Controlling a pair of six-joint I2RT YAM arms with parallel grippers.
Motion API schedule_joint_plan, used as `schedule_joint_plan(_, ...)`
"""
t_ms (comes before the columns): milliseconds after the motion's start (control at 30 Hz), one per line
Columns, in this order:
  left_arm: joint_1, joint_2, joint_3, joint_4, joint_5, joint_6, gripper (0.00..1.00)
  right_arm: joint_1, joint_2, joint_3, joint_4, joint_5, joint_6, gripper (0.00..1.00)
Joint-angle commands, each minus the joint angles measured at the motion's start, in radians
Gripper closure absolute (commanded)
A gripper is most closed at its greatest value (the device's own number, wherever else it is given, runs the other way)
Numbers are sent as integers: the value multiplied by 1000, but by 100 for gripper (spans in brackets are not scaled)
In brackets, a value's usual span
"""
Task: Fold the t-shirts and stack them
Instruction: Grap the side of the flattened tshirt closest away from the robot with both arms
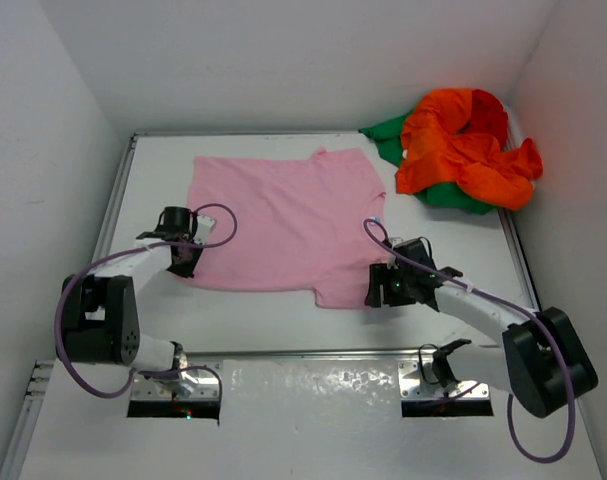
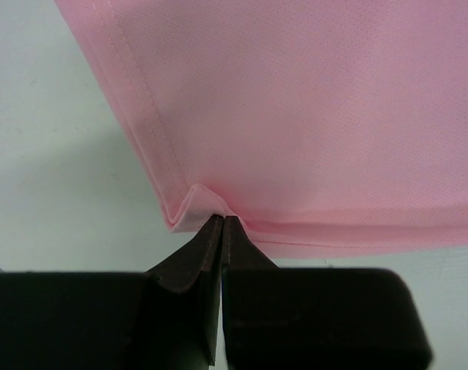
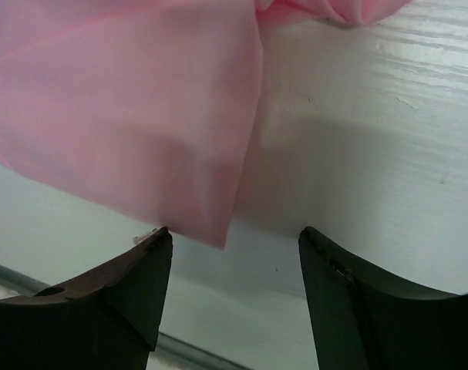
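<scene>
Spread flat on a white table [image 1: 273, 325]: one pink shirt [image 1: 283, 215], smooth over most of its width and taken here as the marker for all else.

At the pink shirt's near left corner: clamped on the hem by the left gripper [image 2: 220, 223]. Jaws pressed together with no gap, cloth puckered into a small raised fold right at the tips.

Just off the pink shirt's near right corner, over bare table: the right gripper [image 3: 234, 239]. Jaws well apart, nothing held between them. A loose flap of pink cloth ending just beside one finger and well short of the other.

Beyond the pink shirt's far right corner, heaped together: an orange shirt [image 1: 463, 150] crumpled on top of a green shirt [image 1: 391, 135], with green showing at the heap's left and near edges. Well apart from both grippers.
</scene>
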Motion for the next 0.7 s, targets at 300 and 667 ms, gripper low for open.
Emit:
schedule_joint_plan(300,11,-46,-6,18,-16,-15,100,8,156,-73,368,-83,103,62)
schedule_joint_plan(667,11,-75,9,-43,-94,2,100,7,-32,-90,131,-107,106,100)
